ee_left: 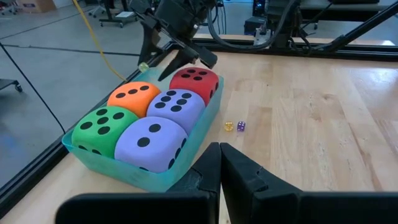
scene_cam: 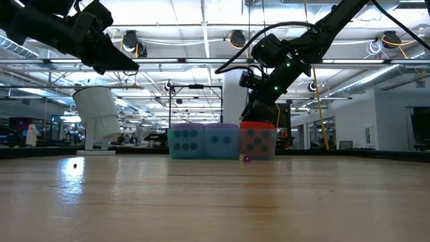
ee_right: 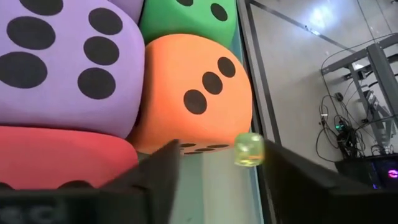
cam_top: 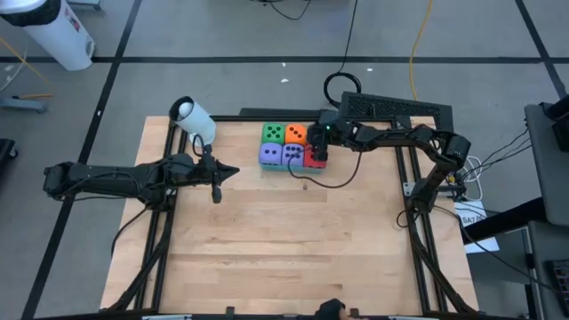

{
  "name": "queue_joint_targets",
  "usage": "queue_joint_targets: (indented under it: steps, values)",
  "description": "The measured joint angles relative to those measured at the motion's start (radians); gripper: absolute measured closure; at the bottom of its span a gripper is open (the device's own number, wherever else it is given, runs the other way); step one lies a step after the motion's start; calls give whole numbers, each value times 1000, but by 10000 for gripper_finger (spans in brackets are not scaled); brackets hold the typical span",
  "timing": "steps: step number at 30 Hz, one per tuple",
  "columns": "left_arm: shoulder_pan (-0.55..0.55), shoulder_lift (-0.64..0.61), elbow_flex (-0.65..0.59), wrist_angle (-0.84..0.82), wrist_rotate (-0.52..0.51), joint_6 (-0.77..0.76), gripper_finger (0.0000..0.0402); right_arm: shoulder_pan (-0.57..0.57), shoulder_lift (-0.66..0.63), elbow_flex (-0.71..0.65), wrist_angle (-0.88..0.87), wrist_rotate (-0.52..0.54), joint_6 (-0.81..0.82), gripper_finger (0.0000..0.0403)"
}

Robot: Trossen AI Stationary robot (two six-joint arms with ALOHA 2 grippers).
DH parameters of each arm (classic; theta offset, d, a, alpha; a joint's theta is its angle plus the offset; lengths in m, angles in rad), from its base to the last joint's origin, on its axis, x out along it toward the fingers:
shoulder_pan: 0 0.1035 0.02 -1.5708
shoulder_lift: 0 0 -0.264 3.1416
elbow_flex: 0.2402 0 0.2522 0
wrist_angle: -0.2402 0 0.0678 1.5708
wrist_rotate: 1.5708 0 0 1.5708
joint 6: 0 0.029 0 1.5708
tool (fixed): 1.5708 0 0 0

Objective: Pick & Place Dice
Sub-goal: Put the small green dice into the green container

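Observation:
Five soft dice sit packed in a translucent green tray (ee_left: 142, 178) near the table's far edge: green (ee_left: 102, 126), orange (ee_left: 134, 96), red (ee_left: 196, 79) and two purple (ee_left: 152, 140) (ee_left: 177, 102). My right gripper (ee_left: 165, 62) hovers open over the tray's right end, beside the orange die (ee_right: 199, 93) and above the red one (cam_top: 314, 160). A tiny yellow-green cube (ee_right: 250, 149) shows between its fingers. My left gripper (ee_left: 219, 149) is shut, raised over the table left of the tray (cam_top: 233, 172). My right gripper has the tiny yellow-green cube (ee_right: 250, 149) right beside the inner face of one finger (ee_right: 283, 168), above the tray's rim. I cannot tell whether the finger touches it. The other finger stands well apart from it.
Two tiny dice, yellow (ee_left: 229, 126) and purple (ee_left: 241, 126), lie on the wood just beside the tray. A white cylindrical device (cam_top: 194, 118) stands near the far left corner. A black cable (cam_top: 331, 180) loops from my right arm in the air above the table. Bare wood (cam_top: 284, 249) stretches toward the near edge.

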Motion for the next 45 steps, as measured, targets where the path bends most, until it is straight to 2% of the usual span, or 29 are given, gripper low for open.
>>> queue_joint_targets:
  steps: [3, 6, 10, 13, 20, 22, 32, 37, 39, 43, 45]
  values:
    - [0, 0, 0, 0, 0, 0, 387, 0, 0, 0, 0, -4, 21, 133]
    - [0, 0, 0, 1, 0, -1, 387, 1, 0, 0, 1, -4, 27, 111]
    - [0, 18, 0, 29, -4, -43, 387, 1, 0, 0, -3, -91, 28, 118]
    - [-1, 75, 0, 113, -47, -55, 387, 2, 0, -1, -3, -154, 21, 130]
    - [15, 378, 12, 492, -60, -9, 395, -9, 0, -2, 3, -183, 41, 137]
    - [30, 459, 48, 538, -60, -10, 398, -13, 0, -1, 3, -160, 43, 132]
    - [110, 797, 287, 514, -40, -29, 398, -13, -19, -2, -11, -166, 27, 124]
    - [155, 882, 421, 439, 64, 23, 399, -13, -72, -1, -43, -174, 21, 126]
    - [167, 909, 462, 439, 92, 73, 400, -19, -103, -2, -72, -217, 25, 128]
    - [181, 954, 536, 397, 157, 233, 400, -38, -153, -1, -95, -402, 75, 128]
    - [180, 978, 574, 365, 166, 263, 400, -51, -163, -1, -105, -473, 107, 128]
